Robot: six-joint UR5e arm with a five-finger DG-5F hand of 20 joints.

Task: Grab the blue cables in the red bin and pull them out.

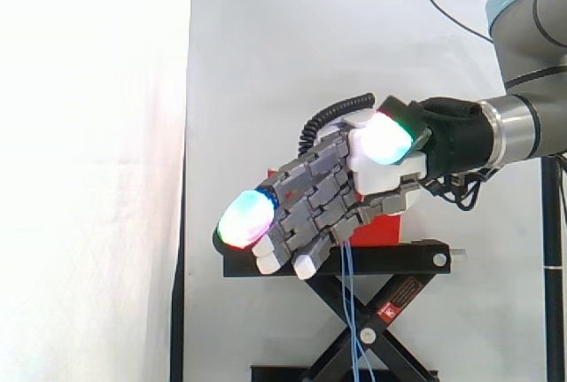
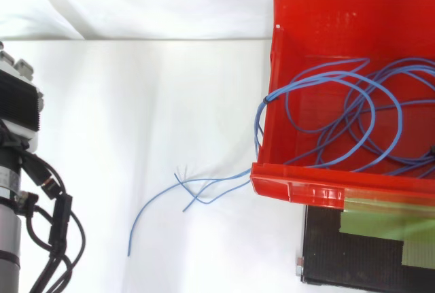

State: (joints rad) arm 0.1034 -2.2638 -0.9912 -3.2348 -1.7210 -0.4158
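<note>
hand (image 1: 337, 191) is open, fingers stretched out loose, in front of the red bin (image 2: 326, 7). blue cables (image 2: 340, 102) mostly sit coiled in the bin, a few strands spill over its edge and dangle past the black stand (image 1: 390, 258).

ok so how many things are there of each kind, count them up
red bin: 1
black stand: 1
hand: 1
blue cables: 1 tangled bundle, with strands too looped over each other to count singly
total: 4
</note>
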